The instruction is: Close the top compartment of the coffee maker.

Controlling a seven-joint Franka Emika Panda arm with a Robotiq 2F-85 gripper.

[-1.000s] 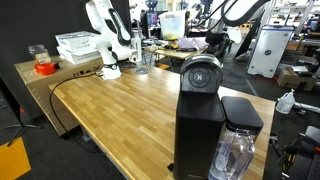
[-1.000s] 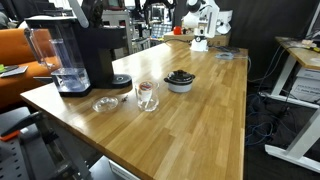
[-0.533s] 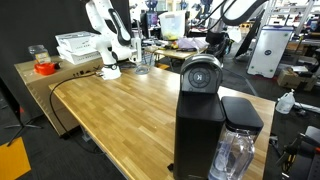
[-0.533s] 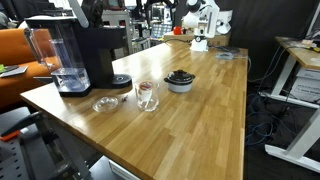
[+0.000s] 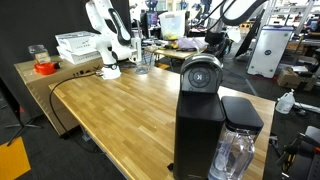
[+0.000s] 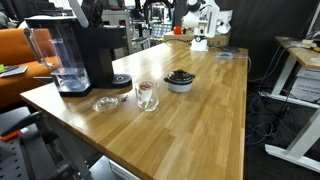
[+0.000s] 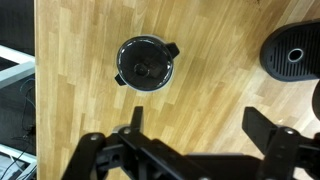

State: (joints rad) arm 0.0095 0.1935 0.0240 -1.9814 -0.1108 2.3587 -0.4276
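The coffee maker point(image 5: 199, 130) stands at the near right end of the wooden table, and also shows in an exterior view point(image 6: 92, 52). Its top compartment point(image 5: 202, 72) is raised, with the silver-grey ring showing. The clear water tank point(image 5: 237, 152) sits at its side. The white robot arm point(image 5: 104, 38) stands at the far end of the table, well away from the machine. In the wrist view my gripper point(image 7: 197, 126) is open and empty, high above the tabletop, with the machine's round black drip base point(image 7: 293, 55) at the right edge.
A grey pot with a black lid also shows in the wrist view point(image 7: 145, 62). A glass cup point(image 6: 147, 95) and a small glass dish point(image 6: 105, 103) stand near the machine. A stack of white boxes point(image 5: 77, 45) and a red roll point(image 5: 44, 67) sit on a side table.
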